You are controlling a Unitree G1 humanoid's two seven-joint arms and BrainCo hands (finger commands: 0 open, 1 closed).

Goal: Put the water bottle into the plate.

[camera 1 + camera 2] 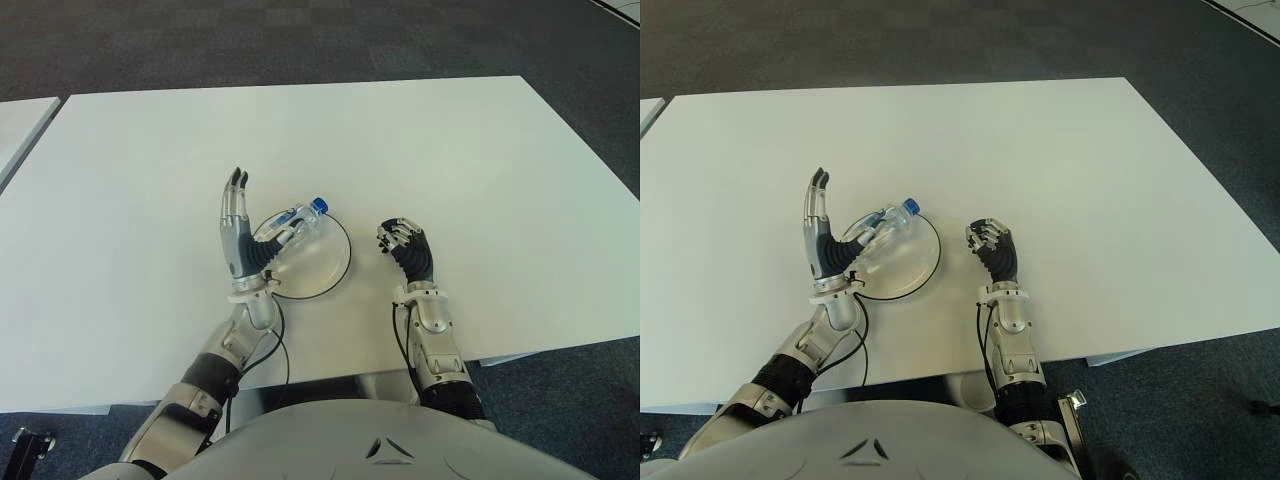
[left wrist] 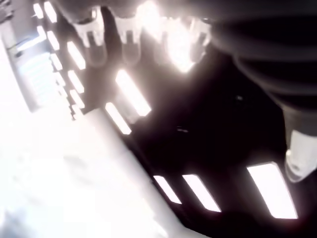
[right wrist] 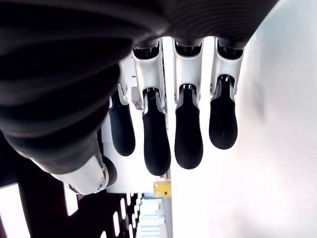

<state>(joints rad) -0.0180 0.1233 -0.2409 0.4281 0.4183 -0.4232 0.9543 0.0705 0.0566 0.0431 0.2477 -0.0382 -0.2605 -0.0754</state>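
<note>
A clear water bottle [image 1: 292,223] with a blue cap [image 1: 318,206] lies tilted across the far left part of the clear round plate [image 1: 343,262], its cap end over the rim. My left hand [image 1: 240,215] stands at the plate's left edge, open. Its fingers [image 1: 237,195] point straight up, and the thumb reaches across the bottle's middle. I cannot tell whether the thumb touches the bottle. My right hand [image 1: 400,240] shows on the table just right of the plate. In the right wrist view its fingers [image 3: 188,134] are curled with nothing in them.
The white table [image 1: 450,160] stretches wide on all sides of the plate, with its front edge close behind my wrists. Dark carpet [image 1: 300,40] lies beyond the far edge. A second white tabletop [image 1: 20,125] shows at the far left.
</note>
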